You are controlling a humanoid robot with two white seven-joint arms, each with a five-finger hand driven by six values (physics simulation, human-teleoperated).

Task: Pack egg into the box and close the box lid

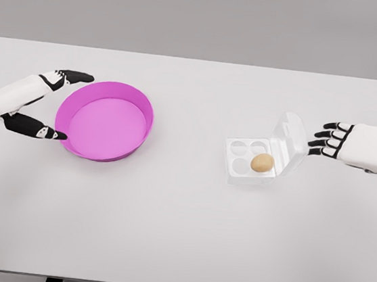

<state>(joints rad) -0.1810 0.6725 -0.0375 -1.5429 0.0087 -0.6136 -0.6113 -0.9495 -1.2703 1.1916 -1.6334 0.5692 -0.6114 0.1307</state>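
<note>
- Since the egg (262,163) already sits in the near right cup of the clear box (250,163), the packing half of the job looks done, and only the lid (289,140) is left to deal with.
- The lid stands raised at the box's right edge, hinged up and leaning away from the cups, so it is open toward the side where the right hand (332,139) waits.
- The right hand hovers just beside the lid, not touching it, its black fingers (323,134) loosely spread and pointing left at the lid's back; that placement suits a push that would tip the lid over the egg.
- The left hand (46,101) brackets the left rim of the pink bowl (105,121), thumb and fingers parted around the edge; whether they actually touch the rim I cannot tell, and the bowl holds nothing.
- Bowl and box lie well apart on the white table (178,235), so steadying the bowl seems to serve no purpose for closing.
- One risk: the light box may slide left under the push instead of shutting.
</note>
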